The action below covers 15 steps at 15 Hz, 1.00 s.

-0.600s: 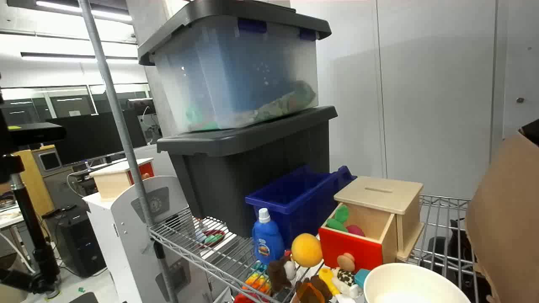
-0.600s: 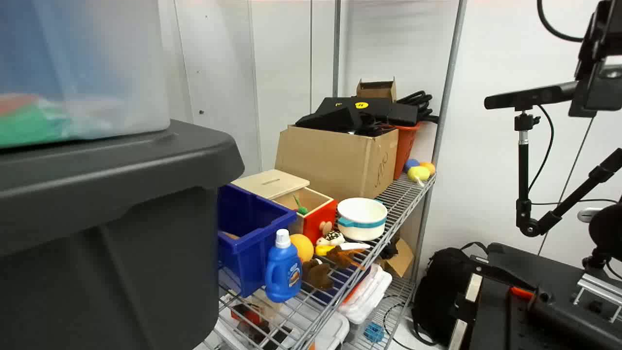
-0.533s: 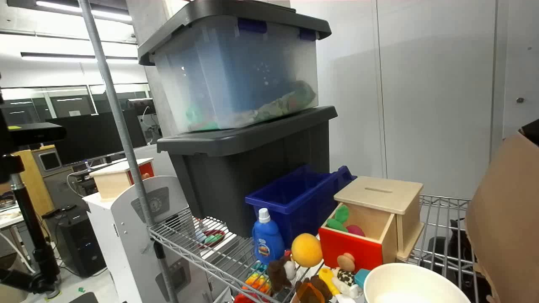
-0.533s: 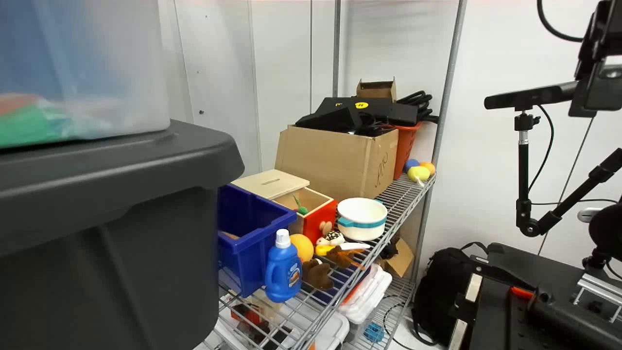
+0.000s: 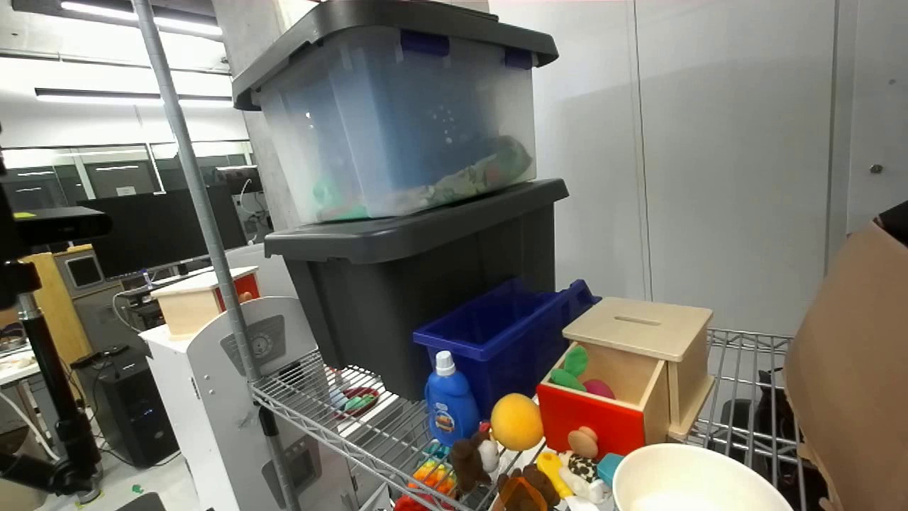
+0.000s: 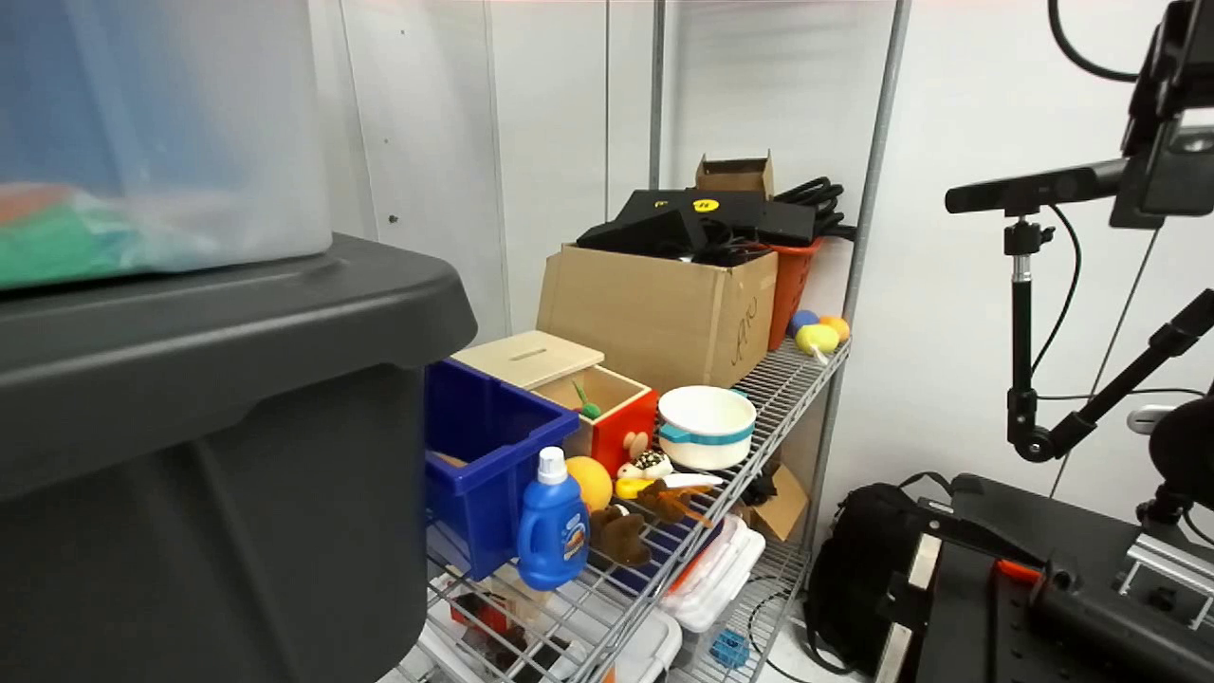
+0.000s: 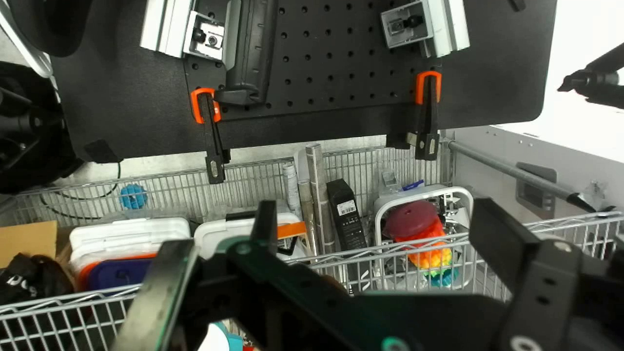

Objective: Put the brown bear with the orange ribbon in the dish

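End effector (image 7: 375, 229) w/ jaws wide apart in wrist view; bear w/ orange ribbon (image 5: 526, 490) on wire shelf (image 6: 787, 391), outside dish (image 5: 699, 481).
In an exterior view, bear & dish sit up front, both running into the bottom edge, w/ yellow thing (image 5: 553, 474) and black-spotted white toy (image 5: 583, 477) btwn them; another brown toy (image 5: 468, 463) (features too small to tell) is just left of the bear. Behind: orange ball (image 5: 516, 422), blue bottle (image 5: 452, 408), wooden box (image 5: 635, 328) w/ red-front drawer (image 5: 582, 415) pulled out, green & pink pieces (image 5: 576, 360) inside, then blue bin (image 5: 454, 344), dark gray tote (image 5: 411, 312) & clear tote (image 5: 397, 135) stacked on it.
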### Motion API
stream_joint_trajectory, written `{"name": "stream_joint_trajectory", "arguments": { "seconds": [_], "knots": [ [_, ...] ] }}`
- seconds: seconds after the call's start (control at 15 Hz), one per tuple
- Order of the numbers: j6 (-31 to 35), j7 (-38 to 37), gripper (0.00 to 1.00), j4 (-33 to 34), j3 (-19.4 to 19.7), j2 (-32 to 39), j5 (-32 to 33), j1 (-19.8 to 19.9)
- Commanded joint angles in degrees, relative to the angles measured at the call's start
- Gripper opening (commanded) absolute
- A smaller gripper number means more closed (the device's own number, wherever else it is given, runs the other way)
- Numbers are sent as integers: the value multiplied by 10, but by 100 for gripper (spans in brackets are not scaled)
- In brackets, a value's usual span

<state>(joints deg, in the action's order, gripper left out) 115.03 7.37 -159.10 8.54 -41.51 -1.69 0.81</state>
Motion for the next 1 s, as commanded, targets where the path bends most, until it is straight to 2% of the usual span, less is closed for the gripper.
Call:
{"name": "stream_joint_trajectory", "arguments": {
  "seconds": [0.0, 0.6, 0.93],
  "knots": [
    [-1, 4, 100, 1, -7, 1, -5, 8],
    [-38, 8, 100, 28, -2, 19, 13, 27],
    [-62, 8, 100, 64, -3, 50, 28, 40]
  ]
}}
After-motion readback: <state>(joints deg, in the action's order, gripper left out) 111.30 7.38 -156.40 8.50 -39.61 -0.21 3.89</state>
